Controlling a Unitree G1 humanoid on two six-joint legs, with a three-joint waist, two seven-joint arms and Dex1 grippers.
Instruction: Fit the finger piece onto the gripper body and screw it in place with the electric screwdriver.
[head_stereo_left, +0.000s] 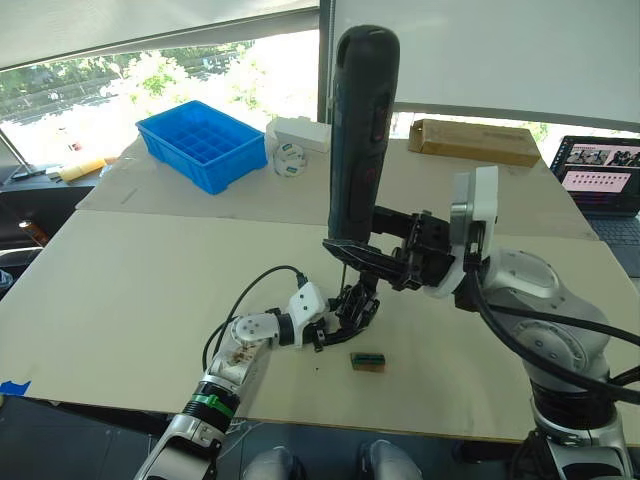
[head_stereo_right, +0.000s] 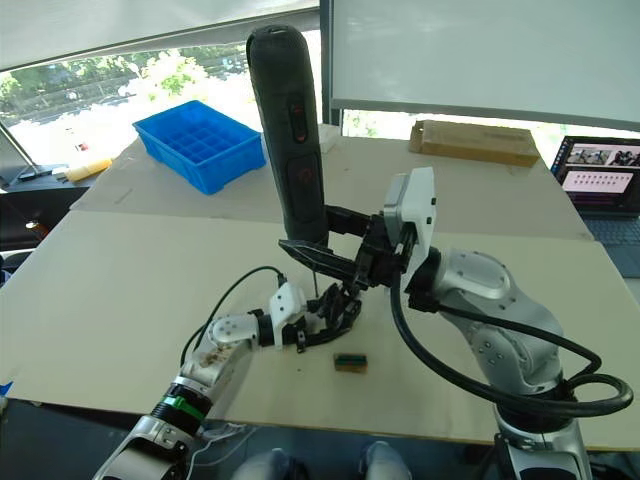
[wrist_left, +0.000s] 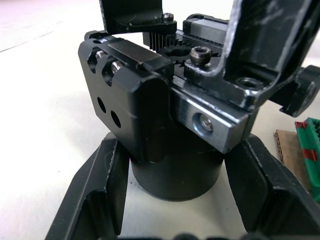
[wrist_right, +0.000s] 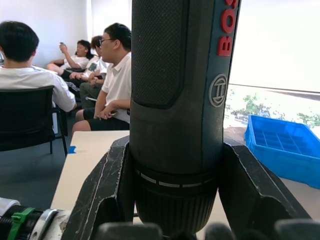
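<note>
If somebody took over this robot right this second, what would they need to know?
Left gripper: shut on the gripper body, steadying it on the table.
Right gripper: shut on the electric screwdriver, held upright, bit pointing down over the body.
The finger piece looks already seated on the body; I cannot tell whether its screw is tight.
Left to do: finish driving, lift the screwdriver away.
</note>
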